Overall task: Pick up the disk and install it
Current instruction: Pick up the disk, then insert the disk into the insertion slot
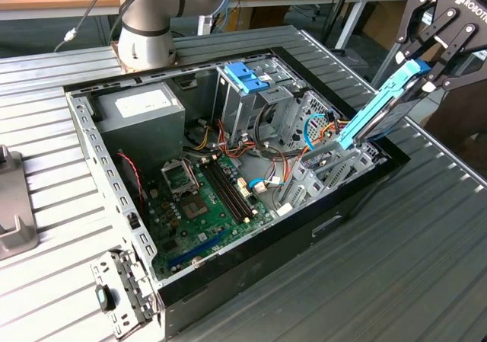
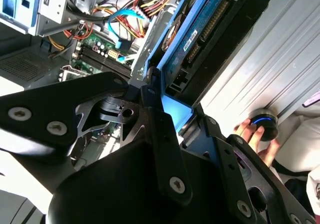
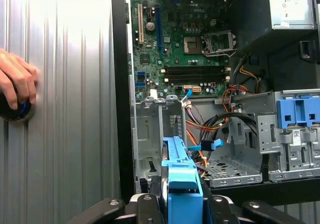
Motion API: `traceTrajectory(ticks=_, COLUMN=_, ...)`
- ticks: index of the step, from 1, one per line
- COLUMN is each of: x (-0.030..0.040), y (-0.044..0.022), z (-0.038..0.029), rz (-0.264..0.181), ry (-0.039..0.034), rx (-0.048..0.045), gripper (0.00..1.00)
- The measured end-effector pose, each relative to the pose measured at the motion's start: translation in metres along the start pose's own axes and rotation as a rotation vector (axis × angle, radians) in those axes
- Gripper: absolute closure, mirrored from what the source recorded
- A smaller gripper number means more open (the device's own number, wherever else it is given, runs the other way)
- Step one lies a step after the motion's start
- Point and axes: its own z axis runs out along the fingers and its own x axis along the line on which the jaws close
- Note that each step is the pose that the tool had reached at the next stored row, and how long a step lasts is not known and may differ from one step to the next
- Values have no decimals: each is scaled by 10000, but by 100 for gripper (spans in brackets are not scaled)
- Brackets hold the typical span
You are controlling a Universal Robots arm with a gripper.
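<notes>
Ribbed grey metal table under open computer case, end effector pinching tilted disk, wooden desk behind

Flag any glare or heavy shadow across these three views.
First wrist view: glare bleaches the ribbed table. Second wrist view: the pincer holding the disk is a dark mass against blown-out patches. Exterior view: even light, no harsh glare.
</notes>
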Motion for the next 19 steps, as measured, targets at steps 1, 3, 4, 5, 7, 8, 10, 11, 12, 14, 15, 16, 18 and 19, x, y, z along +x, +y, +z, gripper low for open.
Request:
traceTrajectory(ticks=1, x=-1, y=-18, z=-1, rz=0, ry=1, rx=0, gripper=63)
traceTrajectory(ticks=3, x=-2, y=-57, z=-3, rz=0, ry=0, rx=0, gripper=63)
traceTrajectory(ticks=4, x=-2, y=-82, z=-4, rz=0, ry=0, rx=0, gripper=63)
traceTrajectory(ticks=5, x=-4, y=-97, z=-6, rz=0, ry=1, rx=0, gripper=63)
traceTrajectory(ticks=7, x=-4, y=-106, z=-5, rz=1, ry=-1, rx=0, gripper=63)
traceTrajectory(ticks=8, x=-3, y=-108, z=-6, rz=0, ry=0, rx=1, gripper=63)
traceTrajectory(ticks=10, x=-3, y=-108, z=-6, rz=0, ry=0, rx=0, gripper=63)
traceTrajectory(ticks=11, x=-3, y=-109, z=-6, rz=0, ry=0, rx=0, gripper=63)
traceTrajectory(ticks=12, x=-3, y=-109, z=-6, rz=0, ry=0, rx=1, gripper=63)
traceTrajectory(ticks=14, x=-3, y=-109, z=-5, rz=0, ry=-1, rx=0, gripper=63)
traceTrajectory(ticks=15, x=-3, y=-109, z=-6, rz=0, ry=0, rx=0, gripper=63)
traceTrajectory(ticks=16, x=-3, y=-109, z=-6, rz=0, ry=1, rx=1, gripper=63)
traceTrajectory(ticks=18, x=-3, y=-110, z=-1, rz=0, ry=-1, rx=1, gripper=63)
traceTrajectory(ticks=19, x=-2, y=-110, z=3, rz=-1, ry=-3, rx=0, gripper=63)
